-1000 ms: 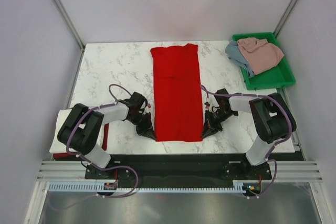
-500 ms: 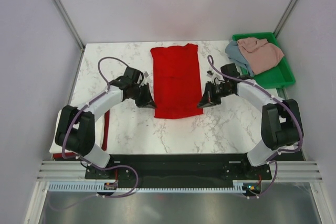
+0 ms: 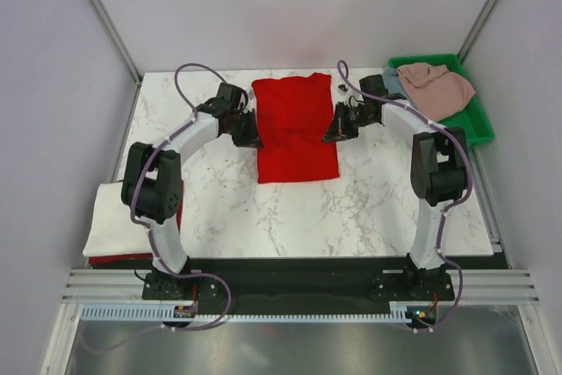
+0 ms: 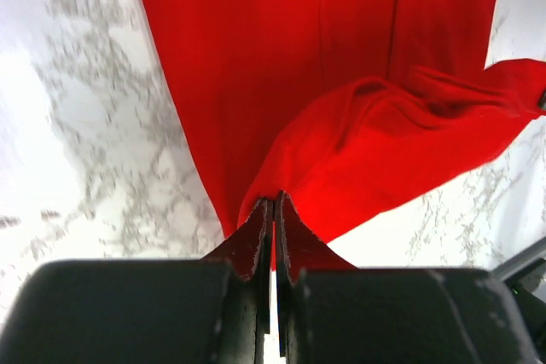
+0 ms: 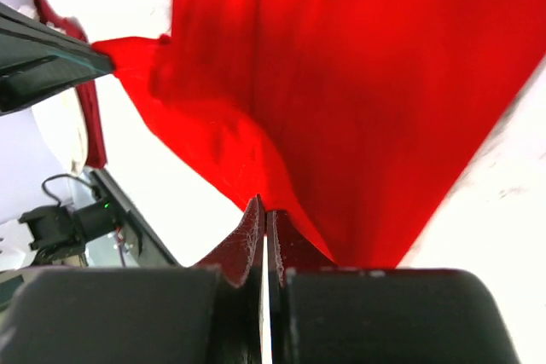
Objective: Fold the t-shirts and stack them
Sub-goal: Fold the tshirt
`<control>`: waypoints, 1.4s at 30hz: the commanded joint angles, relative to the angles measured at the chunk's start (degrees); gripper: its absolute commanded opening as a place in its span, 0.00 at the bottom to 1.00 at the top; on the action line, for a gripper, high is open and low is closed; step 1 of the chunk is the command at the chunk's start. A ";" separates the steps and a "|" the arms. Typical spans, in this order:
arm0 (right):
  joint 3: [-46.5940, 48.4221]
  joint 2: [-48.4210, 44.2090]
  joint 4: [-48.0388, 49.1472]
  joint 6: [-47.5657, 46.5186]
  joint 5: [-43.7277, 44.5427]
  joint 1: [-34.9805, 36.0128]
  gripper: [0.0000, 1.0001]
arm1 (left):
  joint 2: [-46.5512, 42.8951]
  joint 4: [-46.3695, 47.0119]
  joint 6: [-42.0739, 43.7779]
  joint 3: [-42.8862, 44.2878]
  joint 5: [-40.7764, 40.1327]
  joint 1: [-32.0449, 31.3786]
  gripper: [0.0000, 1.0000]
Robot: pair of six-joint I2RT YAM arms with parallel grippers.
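Where pale walls [image 3: 263,6] enclose, marbled table [image 3: 369,208] bears t-shirt [image 3: 297,142].

You're working in a robotics lab test cell, not a home laundry room. Plain pale panel walls [image 3: 290,6] close in the bench on three sides, framed by bare aluminium posts [image 3: 101,15]. The left arm [image 3: 189,133] and right arm [image 3: 435,173] are bolted to a black base plate [image 3: 299,271] at the near edge. In front of it run an aluminium rail [image 3: 97,287] and a slotted white cable duct [image 3: 290,313], and purple cables [image 3: 195,68] loop off the arms. The marble-patterned tabletop [image 3: 219,208] carries a red t-shirt [image 3: 294,129] and a green plastic tray [image 3: 457,136] of shirts.
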 commanded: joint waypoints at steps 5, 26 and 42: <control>9.63 5.78 1.18 -2.56 1.68 -1.86 0.00 | 7.27 2.80 5.93 11.04 -2.77 0.02 0.02; 3.79 -0.69 1.62 -2.74 1.86 -8.45 0.46 | -3.96 -0.80 6.04 5.70 -18.25 -0.77 0.91; -15.93 -0.63 6.63 5.08 -11.33 -10.21 0.47 | -4.51 3.50 -3.82 -12.95 6.98 1.51 0.76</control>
